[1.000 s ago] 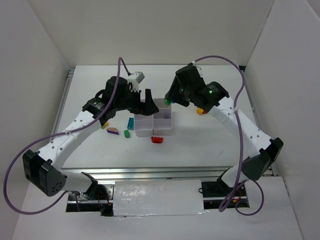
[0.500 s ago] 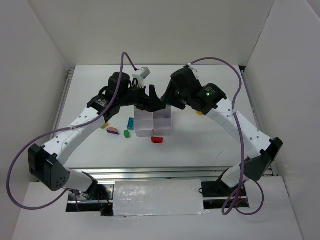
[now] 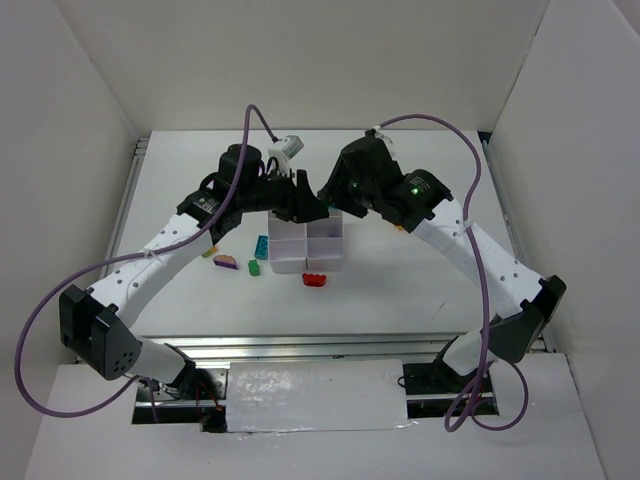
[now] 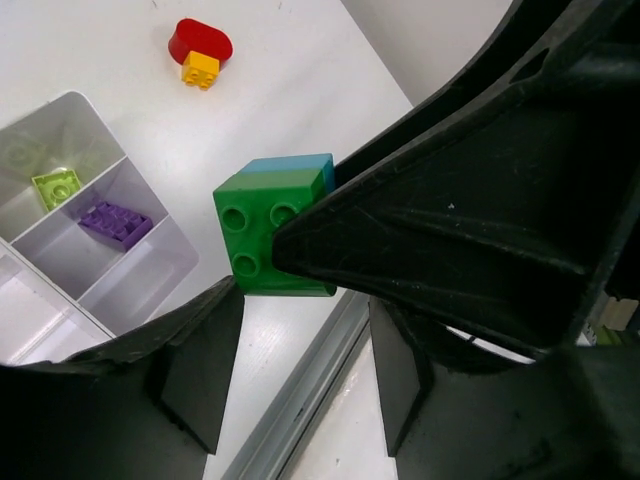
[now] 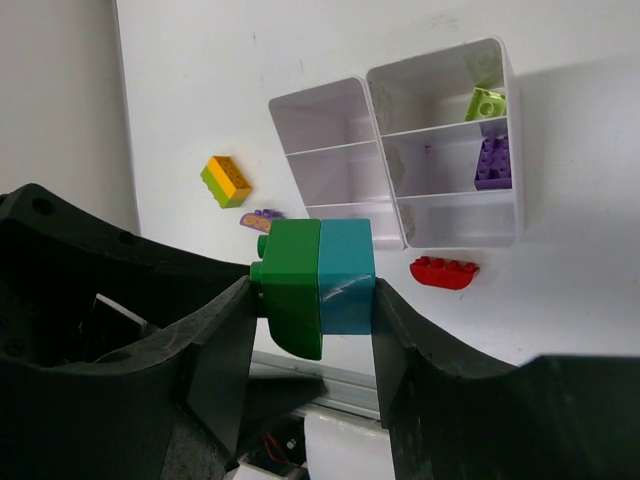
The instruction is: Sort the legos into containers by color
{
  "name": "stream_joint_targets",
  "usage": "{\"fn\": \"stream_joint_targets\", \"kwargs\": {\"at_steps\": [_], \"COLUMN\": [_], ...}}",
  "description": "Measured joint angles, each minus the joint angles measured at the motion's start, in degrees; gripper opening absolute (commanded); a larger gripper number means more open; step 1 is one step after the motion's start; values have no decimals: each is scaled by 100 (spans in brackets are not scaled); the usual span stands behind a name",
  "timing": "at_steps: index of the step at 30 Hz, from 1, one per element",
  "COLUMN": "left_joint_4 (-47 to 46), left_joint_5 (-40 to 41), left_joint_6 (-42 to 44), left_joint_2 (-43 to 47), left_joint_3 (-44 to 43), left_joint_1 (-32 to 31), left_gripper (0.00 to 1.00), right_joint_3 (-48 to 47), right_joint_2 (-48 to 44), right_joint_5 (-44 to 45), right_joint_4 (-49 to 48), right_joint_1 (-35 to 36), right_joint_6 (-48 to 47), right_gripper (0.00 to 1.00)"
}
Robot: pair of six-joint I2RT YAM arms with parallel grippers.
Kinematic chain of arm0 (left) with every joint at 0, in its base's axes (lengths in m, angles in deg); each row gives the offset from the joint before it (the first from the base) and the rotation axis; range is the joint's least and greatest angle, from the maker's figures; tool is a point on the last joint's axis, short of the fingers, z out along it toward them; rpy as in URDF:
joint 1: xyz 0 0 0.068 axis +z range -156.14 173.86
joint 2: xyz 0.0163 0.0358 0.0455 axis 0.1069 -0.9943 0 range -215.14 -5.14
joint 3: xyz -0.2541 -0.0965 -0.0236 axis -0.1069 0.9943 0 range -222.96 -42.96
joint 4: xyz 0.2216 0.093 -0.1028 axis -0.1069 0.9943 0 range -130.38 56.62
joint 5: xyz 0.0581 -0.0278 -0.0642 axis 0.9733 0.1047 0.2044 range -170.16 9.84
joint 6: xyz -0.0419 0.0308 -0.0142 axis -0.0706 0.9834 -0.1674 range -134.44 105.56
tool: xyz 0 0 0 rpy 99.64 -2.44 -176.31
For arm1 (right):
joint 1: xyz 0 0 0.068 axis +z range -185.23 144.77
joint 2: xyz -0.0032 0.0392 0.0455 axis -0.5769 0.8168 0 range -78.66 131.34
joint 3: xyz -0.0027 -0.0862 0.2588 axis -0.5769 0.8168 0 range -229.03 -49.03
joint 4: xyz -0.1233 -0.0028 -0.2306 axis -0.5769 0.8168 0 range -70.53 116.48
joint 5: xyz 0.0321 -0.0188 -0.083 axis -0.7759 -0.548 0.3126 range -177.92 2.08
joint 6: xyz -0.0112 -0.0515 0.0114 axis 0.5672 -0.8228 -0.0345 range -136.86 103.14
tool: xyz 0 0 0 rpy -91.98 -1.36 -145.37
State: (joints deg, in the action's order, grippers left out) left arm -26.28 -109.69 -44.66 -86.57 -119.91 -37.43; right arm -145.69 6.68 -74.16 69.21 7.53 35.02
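Observation:
My right gripper (image 5: 312, 290) is shut on a stack of two legos, a green one (image 5: 290, 290) pressed to a teal one (image 5: 347, 275), held above the table. My left gripper (image 4: 305, 330) faces the green lego's (image 4: 270, 230) studs. Its jaws stand partly apart, one fingertip (image 4: 232, 290) at the lego's lower corner and a strip of rail showing before the other. Nothing lies between them. From above, both grippers (image 3: 305, 200) (image 3: 335, 205) meet over the back of the containers (image 3: 306, 245). A lime lego (image 5: 485, 103) and a purple lego (image 5: 493, 162) lie in separate compartments.
Loose on the table: a red lego (image 3: 315, 279) in front of the containers, and green (image 3: 254, 267), teal (image 3: 261, 246) and pink (image 3: 226, 263) pieces to their left. A red-and-yellow piece (image 4: 200, 50) lies farther off. White walls enclose the table, and a metal rail (image 4: 300, 400) runs along its front edge.
My left gripper has swung right to meet the right gripper, and its jaws have narrowed from wide open. The right gripper has shifted slightly left, still holding the stack.

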Motion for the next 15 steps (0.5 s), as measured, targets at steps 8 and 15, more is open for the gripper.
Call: {"fn": "stream_joint_targets", "kwargs": {"at_steps": [8,15], "left_joint_4": [76,96], "left_joint_5": [-15,-46], "left_joint_6": [-9,22], "left_joint_2": [-28,-28], "left_joint_3": [11,13], "left_joint_1": [66,72], "left_gripper": [0,0], "right_joint_3": [59,177], "right_joint_2": [-37,-101], "right_joint_5": [-98,-160], "right_joint_4": [-50,-179], "right_joint_1": [-4,-9], "right_joint_6": [-37,-122], "right_gripper": [0,21]}}
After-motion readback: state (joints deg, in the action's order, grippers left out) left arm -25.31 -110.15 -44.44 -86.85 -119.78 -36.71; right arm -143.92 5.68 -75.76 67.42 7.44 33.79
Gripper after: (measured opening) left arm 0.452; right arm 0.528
